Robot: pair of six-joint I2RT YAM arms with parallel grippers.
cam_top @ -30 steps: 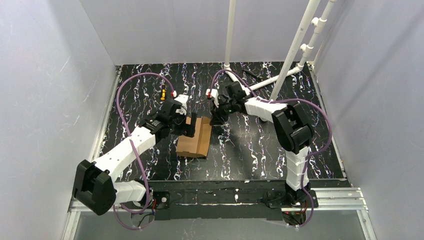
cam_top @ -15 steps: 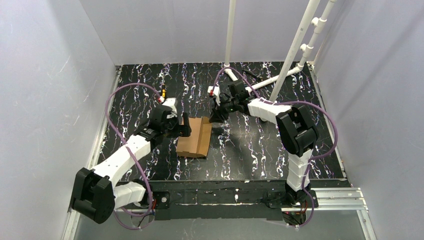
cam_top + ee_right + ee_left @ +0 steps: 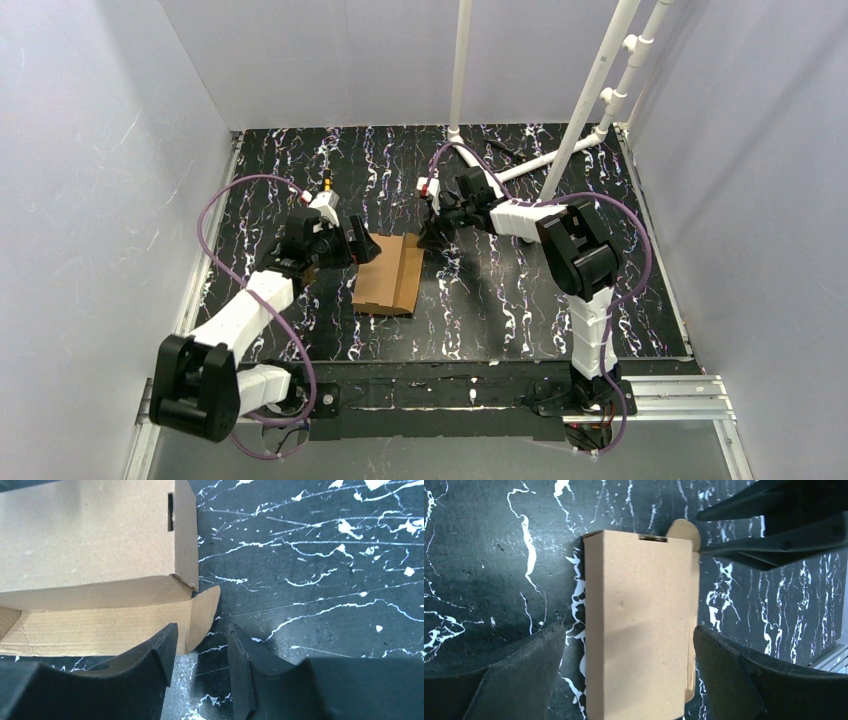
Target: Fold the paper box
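Your box (image 3: 388, 272) lies flat mid-table (image 3: 500, 300). It's mostly folded up, with one long side gaping open and a rounded tab (image 3: 206, 607) poking out at the far right corner. Your left claw (image 3: 629, 630) is spread all the way and the box shows between its fingers with gaps either side. Your right claw (image 3: 200, 640) sits about half spread right at that tab, not pinching anything that I can see.

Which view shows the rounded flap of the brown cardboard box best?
The right wrist view: the rounded flap of the brown corrugated cardboard box is close and nearly whole. The left wrist view shows only its curved tip past the box; in the top view it is too small to tell.
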